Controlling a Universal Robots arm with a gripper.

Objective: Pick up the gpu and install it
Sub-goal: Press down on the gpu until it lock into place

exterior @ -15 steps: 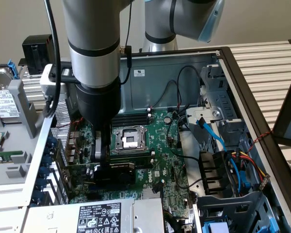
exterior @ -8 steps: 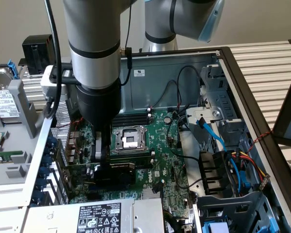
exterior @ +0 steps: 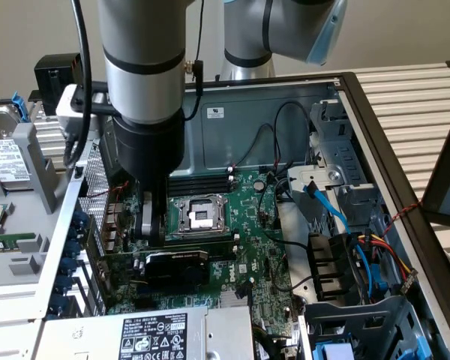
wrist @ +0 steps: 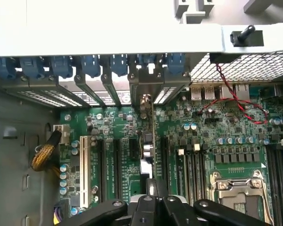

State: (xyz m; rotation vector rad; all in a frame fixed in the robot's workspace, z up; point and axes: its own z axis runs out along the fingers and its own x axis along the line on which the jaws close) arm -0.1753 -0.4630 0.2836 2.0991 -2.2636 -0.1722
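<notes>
In the exterior view, the arm is reaching down into an open computer case (exterior: pixel 405 150), and the tool (exterior: pixel 151 225) is standing just above the gpu (exterior: pixel 176 264). The gpu is sitting upright on the green motherboard (exterior: pixel 262 225), near the case's perforated rear wall, between the empty CPU socket (exterior: pixel 199 214) and the power supply (exterior: pixel 165 334) at the case's near edge. Its black fan shroud is facing the power supply. The tool's fingers are pointing down onto the card's upper edge, but I cannot tell whether they are gripping it.

In the wrist view, the tool (wrist: pixel 155 207) is hanging over the gpu (wrist: pixel 148 141), which is appearing edge-on as a thin card standing in a slot among the expansion slots (wrist: pixel 99 165). Its metal bracket (wrist: pixel 153 92) is meeting the row of blue slot clips (wrist: pixel 92 63) at the case's rear edge. RAM slots (wrist: pixel 193 167) and the CPU socket (wrist: pixel 238 188) are lying beside it.
</notes>
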